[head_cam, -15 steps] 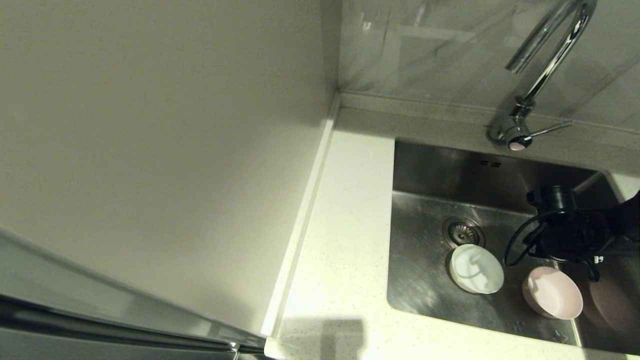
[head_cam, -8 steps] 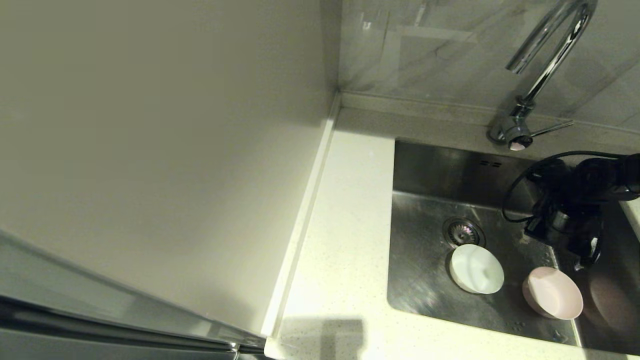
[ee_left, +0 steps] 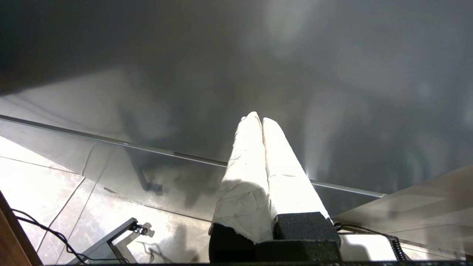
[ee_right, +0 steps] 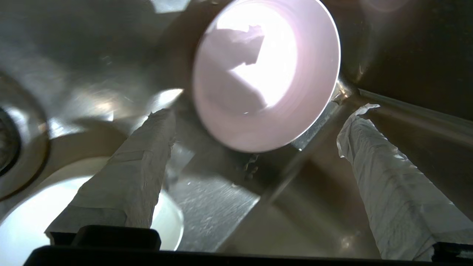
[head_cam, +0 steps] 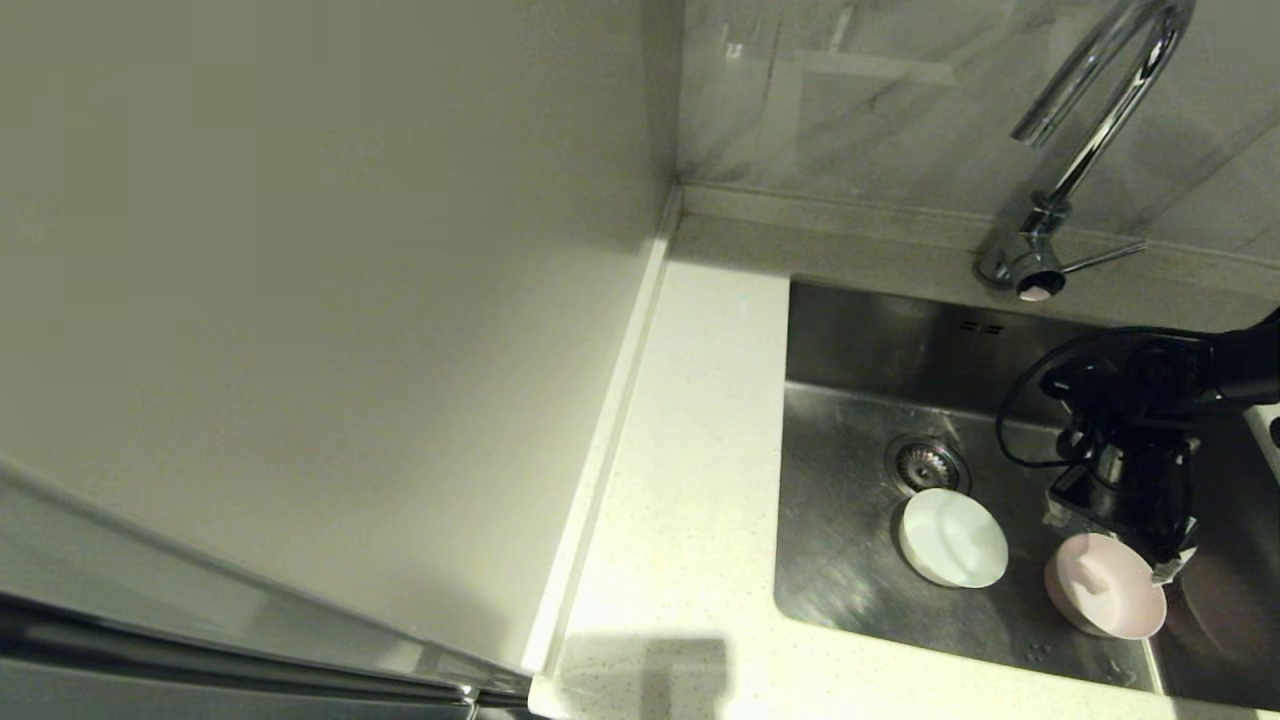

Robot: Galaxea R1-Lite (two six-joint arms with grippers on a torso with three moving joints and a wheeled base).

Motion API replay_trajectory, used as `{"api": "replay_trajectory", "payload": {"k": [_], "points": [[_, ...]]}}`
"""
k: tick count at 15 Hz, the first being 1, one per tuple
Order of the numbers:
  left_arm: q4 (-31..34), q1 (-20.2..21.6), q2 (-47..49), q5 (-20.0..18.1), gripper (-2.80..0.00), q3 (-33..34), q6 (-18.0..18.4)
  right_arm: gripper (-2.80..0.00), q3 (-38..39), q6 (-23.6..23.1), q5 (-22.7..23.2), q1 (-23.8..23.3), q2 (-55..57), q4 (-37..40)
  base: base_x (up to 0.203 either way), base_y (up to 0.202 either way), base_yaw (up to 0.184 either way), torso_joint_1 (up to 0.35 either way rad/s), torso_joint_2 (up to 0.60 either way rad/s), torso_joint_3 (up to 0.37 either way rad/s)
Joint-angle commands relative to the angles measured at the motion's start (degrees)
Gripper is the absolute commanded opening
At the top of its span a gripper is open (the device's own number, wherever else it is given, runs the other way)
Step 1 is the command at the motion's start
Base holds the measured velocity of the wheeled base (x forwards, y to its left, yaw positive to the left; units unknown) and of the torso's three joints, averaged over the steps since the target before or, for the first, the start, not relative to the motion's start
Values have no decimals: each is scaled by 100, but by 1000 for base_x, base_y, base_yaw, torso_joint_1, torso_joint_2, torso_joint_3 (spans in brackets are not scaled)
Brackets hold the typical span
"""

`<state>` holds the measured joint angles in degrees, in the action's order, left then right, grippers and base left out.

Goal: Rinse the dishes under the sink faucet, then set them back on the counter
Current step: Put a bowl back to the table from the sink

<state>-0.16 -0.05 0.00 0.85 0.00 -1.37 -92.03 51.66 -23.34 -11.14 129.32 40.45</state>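
Right hand [ee_right: 255, 125] hangs open over the pink bowl [head_cam: 1105, 598] in the sink [head_cam: 850, 560]. White bowl [head_cam: 953, 538] sits at its nine o'clock; left hand [ee_left: 258, 120] is closed.

We see the faucet [head_cam: 1090, 130] cut off by the head view's top edge, and the sink [head_cam: 860, 560] by its right edge. The right pincer [head_cam: 1120, 545] hides part of the pink bowl [head_cam: 1105, 590]. The grey-blue bowl we cannot find.

Right arm enters from the right side of the head view, wrist angled downward. Right gripper [ee_right: 255, 136] points down, jaws spread wide apart, nothing between them. Left gripper [ee_left: 260, 120]: jaws closed together, empty, outside the head view.
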Motion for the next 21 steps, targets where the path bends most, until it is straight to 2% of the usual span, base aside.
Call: {"api": "replay_trajectory", "payload": {"k": [1,11,21], "points": [[-2,0,-18,3,-280,0,-4,0,-52,37,45,-86,161,24,0,0,0,0,0,0],[-2,-4,-18,3,-280,0,-4,0,-1112,15,188,-244,1002,-20,0,0,0,0,0,0],[-2,5,-19,3,-280,0,-4,0,-1195,-42,157,-356,1279,-29,0,0,0,0,0,0]]}}
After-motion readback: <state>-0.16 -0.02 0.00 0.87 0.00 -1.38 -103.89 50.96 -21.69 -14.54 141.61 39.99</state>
